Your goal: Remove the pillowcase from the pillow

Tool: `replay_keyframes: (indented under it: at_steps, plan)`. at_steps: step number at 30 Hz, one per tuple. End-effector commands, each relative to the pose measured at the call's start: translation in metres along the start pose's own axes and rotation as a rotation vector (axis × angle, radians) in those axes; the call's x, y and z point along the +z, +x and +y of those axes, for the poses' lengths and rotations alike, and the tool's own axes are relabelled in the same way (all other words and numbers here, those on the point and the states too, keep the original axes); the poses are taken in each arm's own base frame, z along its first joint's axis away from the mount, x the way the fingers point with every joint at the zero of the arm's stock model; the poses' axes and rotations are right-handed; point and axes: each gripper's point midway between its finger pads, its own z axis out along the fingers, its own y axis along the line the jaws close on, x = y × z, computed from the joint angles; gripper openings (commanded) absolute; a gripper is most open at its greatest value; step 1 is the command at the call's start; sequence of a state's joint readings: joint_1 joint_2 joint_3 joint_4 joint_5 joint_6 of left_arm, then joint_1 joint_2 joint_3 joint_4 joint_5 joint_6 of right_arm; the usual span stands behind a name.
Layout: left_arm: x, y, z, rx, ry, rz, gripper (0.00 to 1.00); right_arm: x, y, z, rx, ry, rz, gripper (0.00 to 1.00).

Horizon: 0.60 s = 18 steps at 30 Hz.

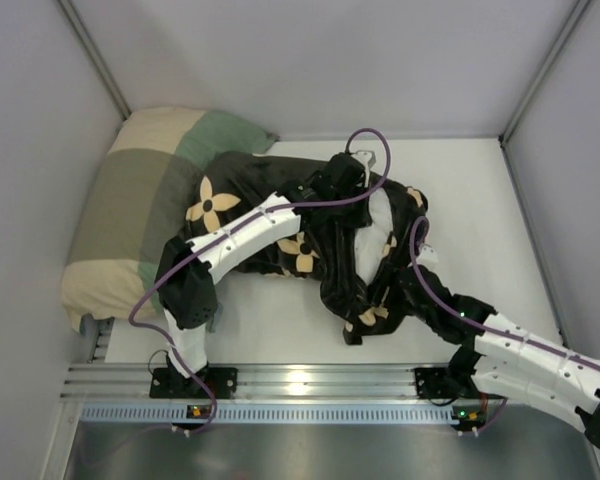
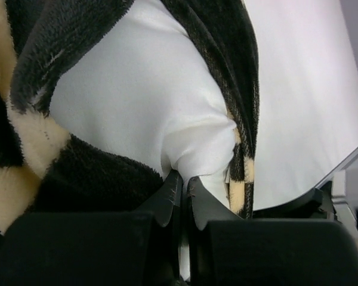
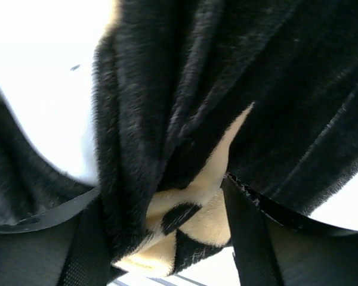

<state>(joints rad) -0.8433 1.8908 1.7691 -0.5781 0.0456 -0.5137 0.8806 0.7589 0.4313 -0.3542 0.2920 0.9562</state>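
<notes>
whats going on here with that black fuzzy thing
A robot is pulling a black flowered pillowcase off a white pillow. Its left hand pinches the exposed pillow, while the right hand is open around a bunch of pillowcase. The pillow is only partly out and most of it is covered.

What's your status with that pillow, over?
Left hand pinching the pillow. Right hand open around bunched pillowcase. Pillowcase partly off, white showing. Checked pillow alongside at left, touching the pillowcase.
</notes>
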Motion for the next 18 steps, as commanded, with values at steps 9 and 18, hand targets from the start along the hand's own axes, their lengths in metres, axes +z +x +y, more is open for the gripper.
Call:
replay_keyframes:
  at_steps: [9,18]
  plan:
    - [-0.047,-0.092,-0.036,-0.019,0.136,-0.361,0.0,-0.006,-0.026,0.049,-0.009,-0.1,0.09,0.85]
    - [-0.054,-0.15,-0.044,-0.029,0.122,-0.452,0.0,0.013,0.04,0.026,0.059,-0.137,0.236,0.0]
